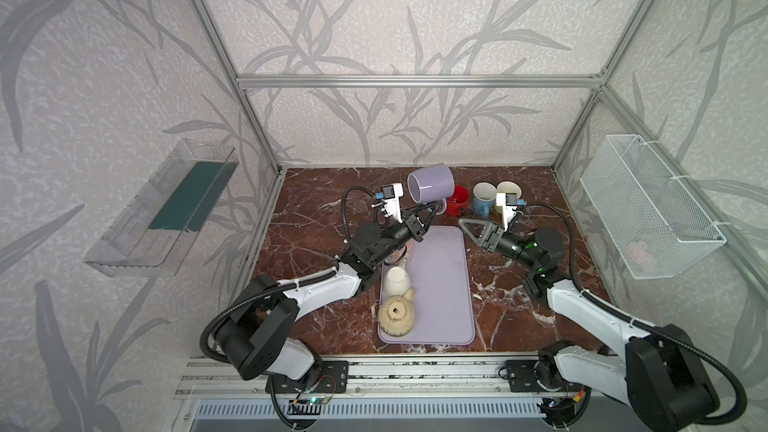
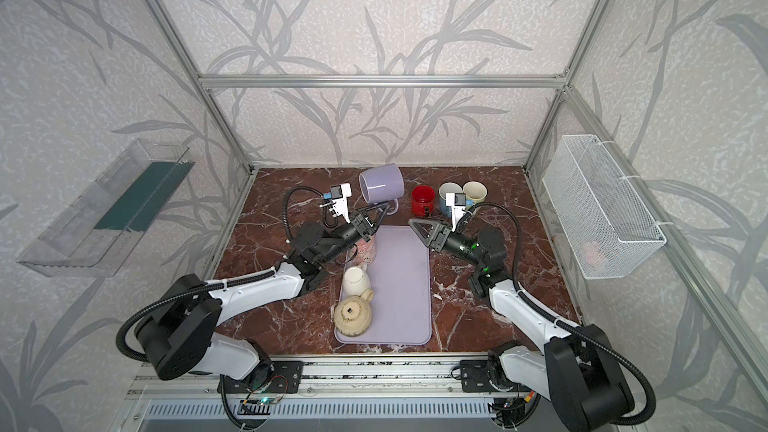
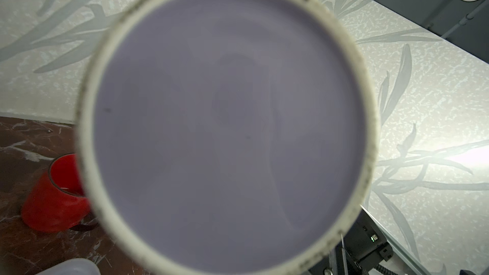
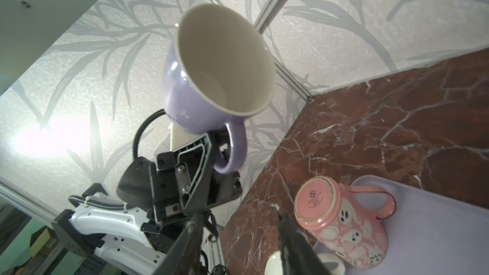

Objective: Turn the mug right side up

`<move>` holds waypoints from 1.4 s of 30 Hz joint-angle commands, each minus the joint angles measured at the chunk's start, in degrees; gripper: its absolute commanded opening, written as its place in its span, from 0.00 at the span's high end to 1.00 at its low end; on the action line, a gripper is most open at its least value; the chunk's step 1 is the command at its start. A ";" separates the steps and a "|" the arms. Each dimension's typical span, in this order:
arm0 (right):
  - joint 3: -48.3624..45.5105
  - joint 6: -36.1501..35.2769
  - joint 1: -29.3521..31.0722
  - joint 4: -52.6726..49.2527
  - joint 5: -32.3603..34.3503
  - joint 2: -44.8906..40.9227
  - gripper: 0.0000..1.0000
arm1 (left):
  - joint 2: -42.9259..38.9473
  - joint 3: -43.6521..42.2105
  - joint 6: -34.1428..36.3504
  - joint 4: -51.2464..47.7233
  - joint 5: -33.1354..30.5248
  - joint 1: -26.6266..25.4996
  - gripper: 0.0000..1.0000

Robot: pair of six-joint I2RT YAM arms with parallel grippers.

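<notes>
- In both top views my left gripper (image 1: 428,214) (image 2: 380,214) is clamped on the handle of the purple mug (image 1: 430,182) (image 2: 381,182).
- The mug hangs in the air on its side, above the far end of the marble table (image 1: 316,218). Its body sits at about 12 o'clock from my left fingertips. The base faces roughly 8 o'clock and the mouth is turned away toward 2 o'clock.
- The lilac tray (image 1: 449,284) lies at 6 o'clock from the mug, and the red mug (image 1: 457,201) stands just beside it at 4 o'clock.
- My right gripper (image 1: 467,226) (image 2: 417,226) hovers by the tray's far right corner. It is empty and apart from the purple mug, which lies at about 11 o'clock from it.
- In the left wrist view the mug's underside (image 3: 227,128) fills the middle of the picture. It is a lilac disc inside a scuffed white ring, and it hides my own fingers. The red mug (image 3: 53,197) shows past its edge.
- In the right wrist view the purple mug (image 4: 219,70) shows its cream inside, and its handle is pinched in my left gripper (image 4: 209,138).
- My right gripper (image 4: 239,216) has a moderate gap between its dark fingers (image 4: 291,244), with nothing in it.
- A pink mug (image 4: 341,223) stands upside down on the tray (image 4: 436,234).
</notes>
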 commanded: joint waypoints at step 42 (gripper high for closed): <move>15.86 13.28 2.79 20.23 -4.24 16.65 0.71 | 3.88 4.99 -4.88 14.10 5.05 0.41 1.00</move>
